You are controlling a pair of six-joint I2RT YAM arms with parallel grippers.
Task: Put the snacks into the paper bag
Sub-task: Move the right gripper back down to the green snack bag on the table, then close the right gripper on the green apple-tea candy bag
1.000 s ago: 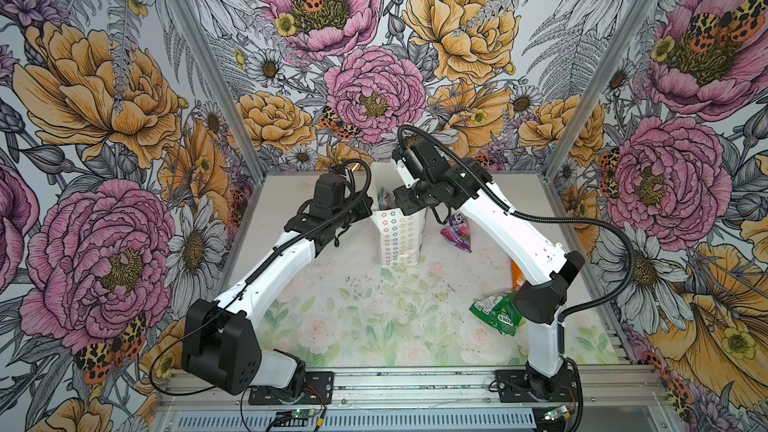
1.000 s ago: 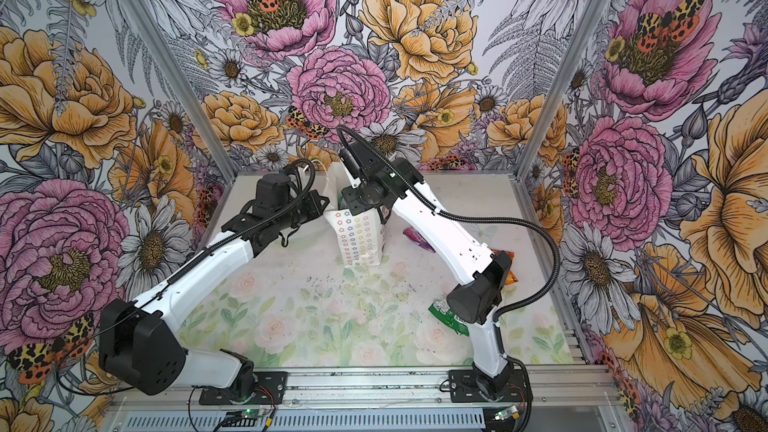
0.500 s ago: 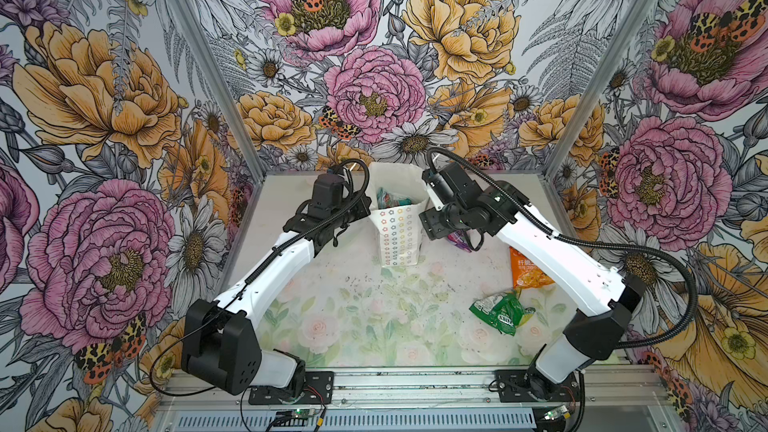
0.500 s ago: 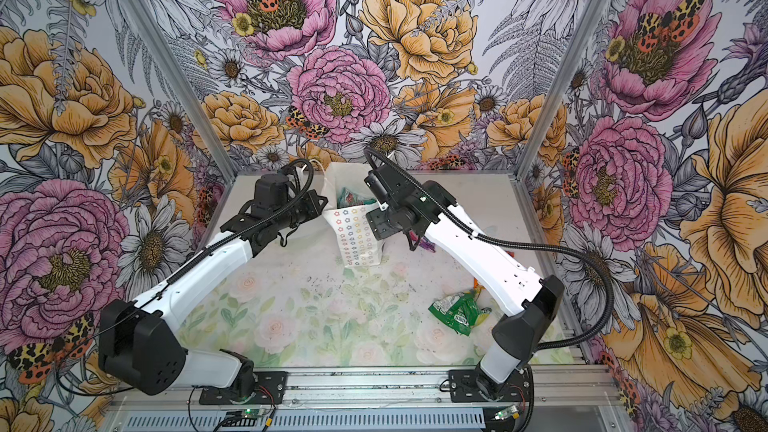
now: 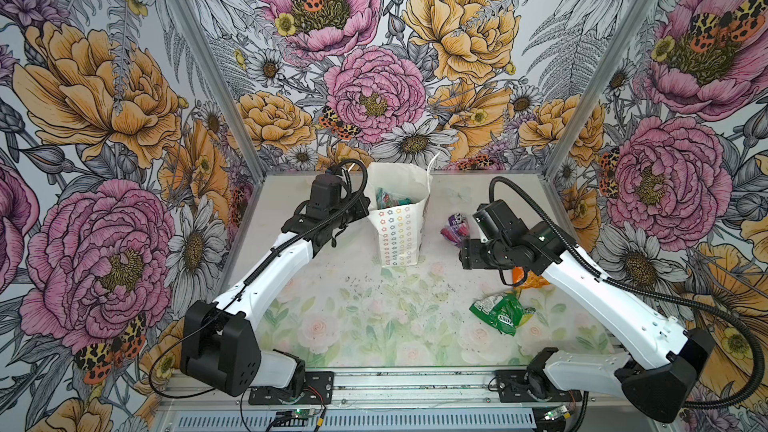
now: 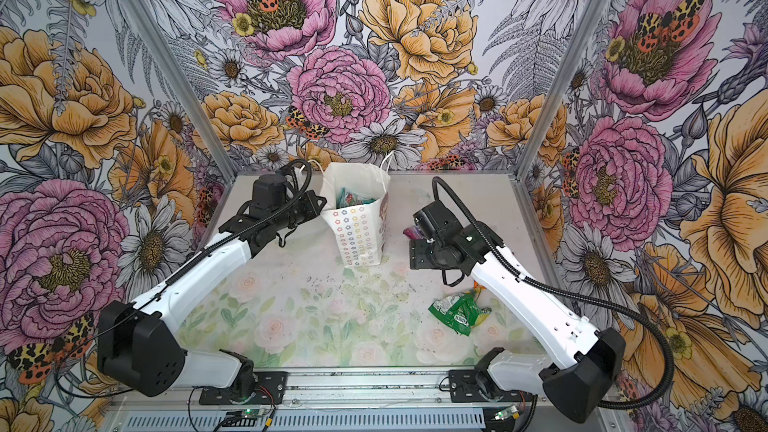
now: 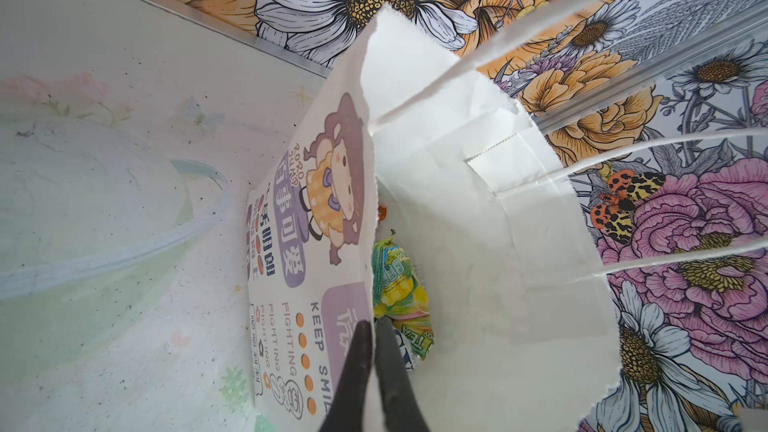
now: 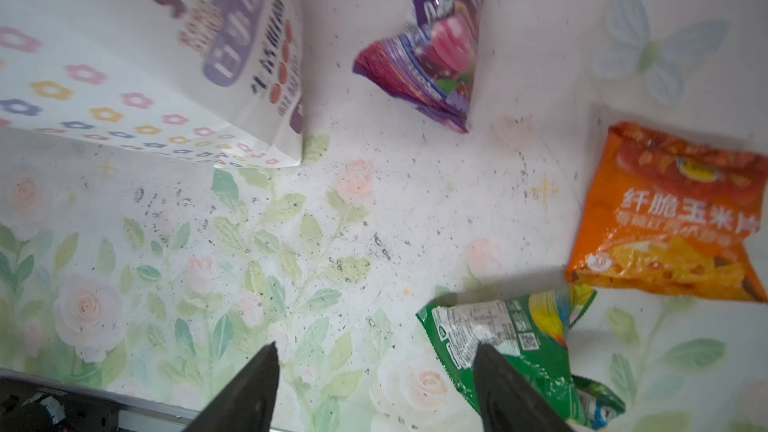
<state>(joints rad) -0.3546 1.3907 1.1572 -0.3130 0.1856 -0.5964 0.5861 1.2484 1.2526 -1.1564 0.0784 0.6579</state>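
- Left jaws: pressed fully together, pinching the paper bag [image 7: 457,201] [image 5: 397,234] [image 6: 357,238] by the top edge of its printed front wall.
- Directly beyond those jaws, upright on the bench [image 5: 353,326] with mouth gaping: thin matte white paper, creased along the folds and zigzag-cut at the rim, with thin white string handles [image 7: 665,143] looping out of the top.
- On the pinched wall, a cartoon girl print and purple panels. On the narrow side wall, rows of small flower outlines in many colours.
- Deep inside the bag, just below the left jaws: crumpled packets [image 7: 395,280] [image 5: 388,199] [image 6: 349,197] of glossy, wrinkled film in yellow-green and teal.
- Right jaws: spread wide, gripping nothing, poised tips-down over the bench, well apart from the bag.
- Behind one tip of the right jaws in the right wrist view: green packet [image 8: 511,338] [image 5: 498,313] [image 6: 457,311], shiny crinkled film lying rumpled. Contact impossible to tell.
- Near the right jaws, partly tucked under the right arm [image 5: 602,297] in a top view: orange packet [image 8: 673,218] [image 5: 528,278], puffy and pillow-shaped with crimped end seals, lying flat.
- Beyond the right jaws, toward the back wall: purple packet [image 8: 432,56] [image 5: 455,228] [image 6: 413,232], glossy foil crushed into a wedge, near the bag yet apart from it.
- Beneath both jaws: flat pale bench sheet with faded rose and leaf print, speckled with dark crumbs.
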